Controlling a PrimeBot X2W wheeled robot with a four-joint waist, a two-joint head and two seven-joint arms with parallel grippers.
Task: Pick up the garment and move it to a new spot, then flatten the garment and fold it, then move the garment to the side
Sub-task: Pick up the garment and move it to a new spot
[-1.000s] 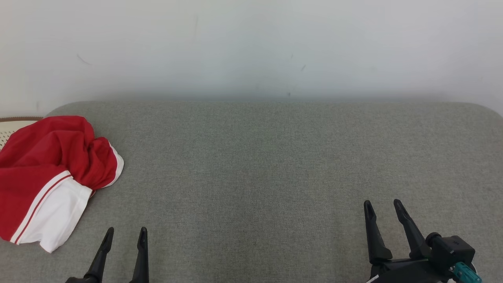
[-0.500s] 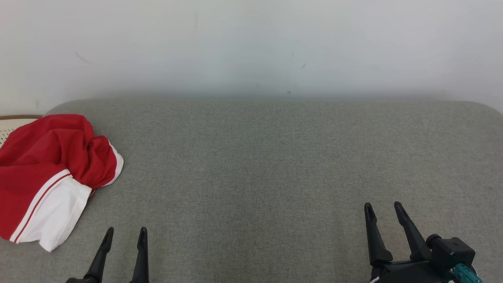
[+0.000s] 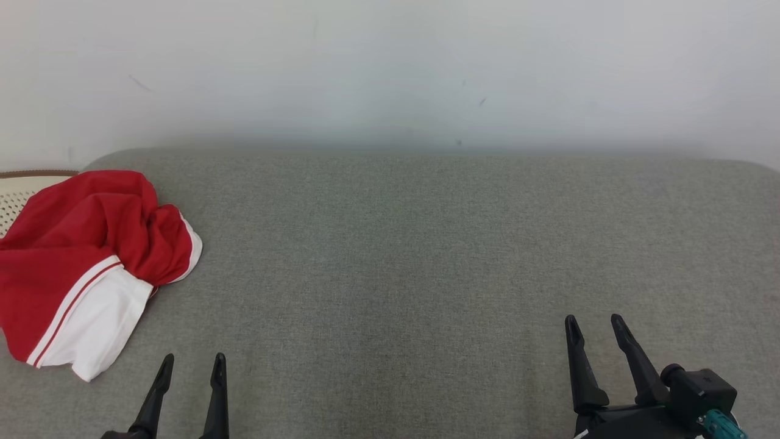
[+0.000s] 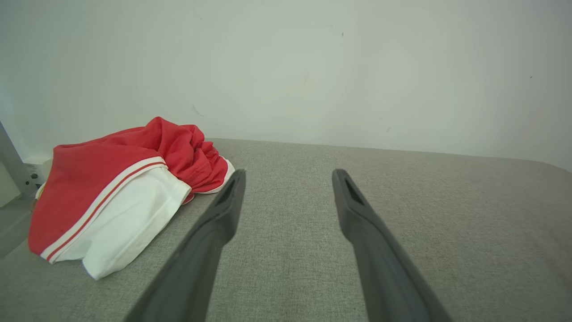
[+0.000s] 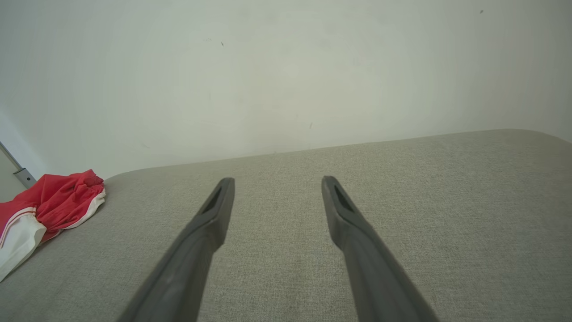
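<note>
The garment (image 3: 85, 268) is a crumpled red piece with white panels and a red stripe, heaped at the far left of the grey padded surface (image 3: 426, 256). In the left wrist view the garment (image 4: 120, 197) lies just left of my fingers, apart from them. From the right wrist the garment (image 5: 40, 210) sits far off at the left edge. My left gripper (image 3: 191, 361) is open and empty, near the front edge, a little right of the heap. My right gripper (image 3: 594, 322) is open and empty at the lower right.
A pale perforated basket (image 3: 18, 192) with a brown rim peeks out behind the heap at the far left. A plain white wall (image 3: 390, 67) rises along the back edge of the surface. The surface's far corners are rounded.
The whole head picture has shifted slightly right and up, so the camera moved. Both grippers hold their places and stay open. The heap lies as before.
</note>
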